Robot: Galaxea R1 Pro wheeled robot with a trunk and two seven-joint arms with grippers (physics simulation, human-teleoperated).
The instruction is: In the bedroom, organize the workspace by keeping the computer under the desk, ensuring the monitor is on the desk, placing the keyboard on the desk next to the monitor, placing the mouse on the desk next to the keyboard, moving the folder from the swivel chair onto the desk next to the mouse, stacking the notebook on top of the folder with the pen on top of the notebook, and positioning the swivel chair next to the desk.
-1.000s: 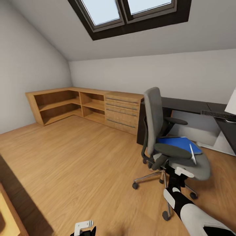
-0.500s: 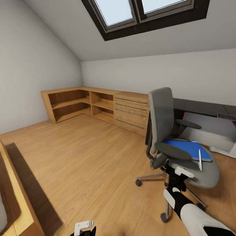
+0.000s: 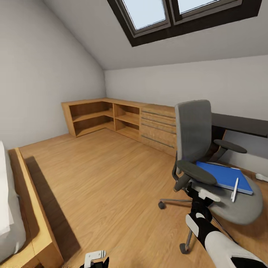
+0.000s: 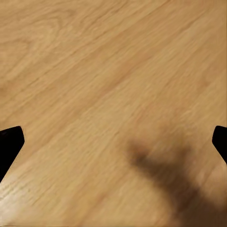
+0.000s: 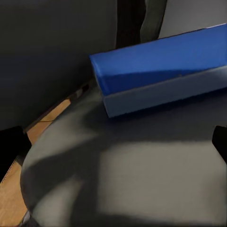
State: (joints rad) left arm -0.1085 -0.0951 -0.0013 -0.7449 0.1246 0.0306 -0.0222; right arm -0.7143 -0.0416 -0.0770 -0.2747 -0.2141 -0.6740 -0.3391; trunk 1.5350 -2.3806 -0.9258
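so the right gripper [image 5: 118,142], jaws spread and empty, sits low at the swivel chair [image 3: 193,130] seat edge, the folder [image 5: 161,71] lying flat just ahead, long edge crosswise.

My head view: high, facing forward and down across plank floor [image 3: 104,175], swivel chair [image 3: 208,163] at right, near. My left wrist view: aimed straight down at bare floor, close. My right wrist view: very close over chair seat [image 5: 132,179], facing blue folder [image 5: 161,71]. Head and right wrist views share seat and folder [image 3: 225,176]; head and left wrist views share floor.
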